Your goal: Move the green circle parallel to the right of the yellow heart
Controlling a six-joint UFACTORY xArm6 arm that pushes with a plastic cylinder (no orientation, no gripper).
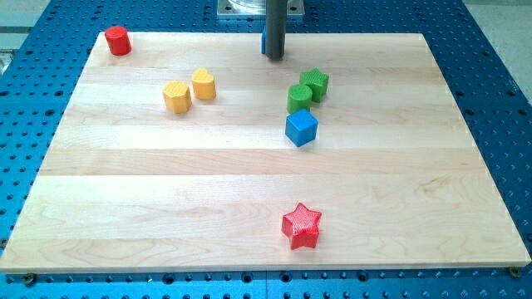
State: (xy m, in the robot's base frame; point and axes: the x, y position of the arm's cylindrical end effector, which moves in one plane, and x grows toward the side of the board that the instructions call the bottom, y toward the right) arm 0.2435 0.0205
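The green circle [299, 98] sits right of the board's centre near the view's top, touching a green star [316, 84] up and to its right. The yellow heart [204, 84] lies to the left, beside a yellow hexagon [176, 97]. My tip [275, 56] stands near the board's top edge, above and slightly left of the green circle, apart from it. A blue block [264, 43] is mostly hidden behind the rod.
A blue cube [301, 128] sits just below the green circle. A red cylinder [118, 41] is at the top left corner. A red star [301, 226] lies near the bottom edge. The wooden board [125, 191] rests on a blue perforated table.
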